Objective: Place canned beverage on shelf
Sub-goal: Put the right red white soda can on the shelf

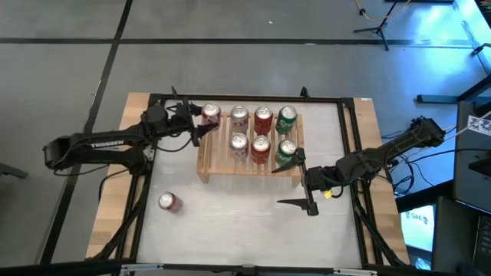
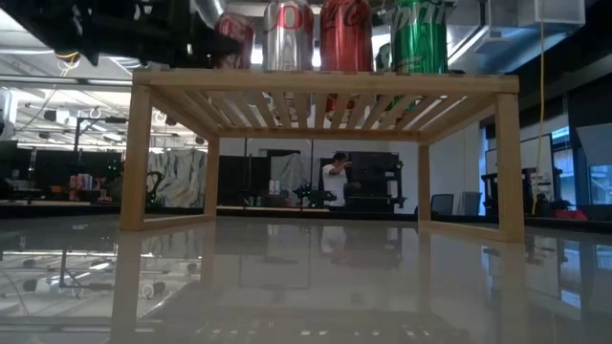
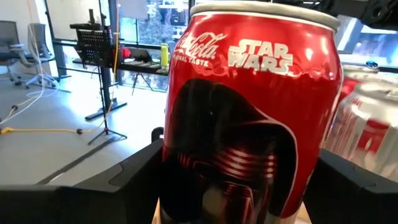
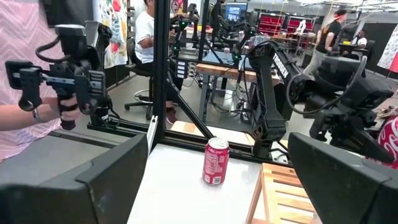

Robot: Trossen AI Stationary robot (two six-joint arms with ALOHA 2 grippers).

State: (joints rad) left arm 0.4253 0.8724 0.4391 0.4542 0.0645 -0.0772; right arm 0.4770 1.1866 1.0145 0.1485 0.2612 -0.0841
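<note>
Filling the left wrist view, the red Star Wars can [image 3: 249, 112] is sitting clasped in the left gripper [image 1: 201, 121] at the shelf's [image 1: 205, 165] ten o'clock corner, six cans already shelved, while the right gripper [image 1: 295, 184] is waiting released at four o'clock and one last can [image 1: 169, 202] is lying on the table at seven o'clock.

The slatted shelf [image 1: 205, 162] is showing pale, matt natural wood. The Star Wars cola can [image 3: 249, 112] is gleaming, glossy printed metal. The white tabletop [image 2: 306, 287] is shining smooth, mirroring the shelf legs.
</note>
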